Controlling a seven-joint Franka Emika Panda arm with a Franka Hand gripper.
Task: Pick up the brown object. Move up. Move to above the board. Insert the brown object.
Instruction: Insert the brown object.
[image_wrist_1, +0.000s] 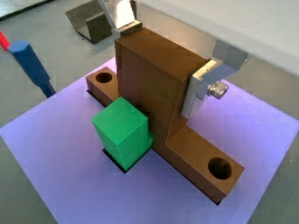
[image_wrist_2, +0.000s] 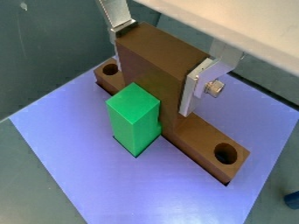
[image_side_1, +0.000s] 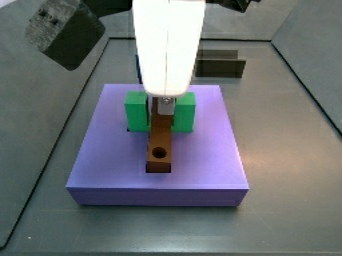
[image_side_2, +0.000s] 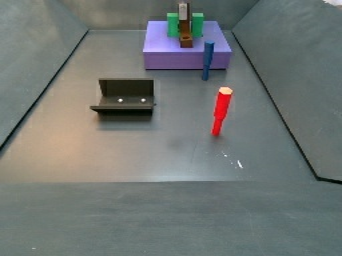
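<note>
Clamped on the brown object (image_wrist_1: 163, 96), the gripper (image_wrist_1: 166, 54) stood over the board (image_wrist_1: 70, 166), the bar seated lengthwise in the slot beside the green block (image_wrist_1: 121, 129). Farther off lay the fixture (image_side_2: 124, 97) and red peg (image_side_2: 222, 110).

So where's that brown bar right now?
The brown object stands in the board's centre slot, through the green block, gripper fingers around it.

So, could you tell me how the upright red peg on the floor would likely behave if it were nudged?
The red peg stands tall on a narrow base, so it would probably tip. It looks six-sided, but it may still roll. The gripper is far off, over the board.
</note>
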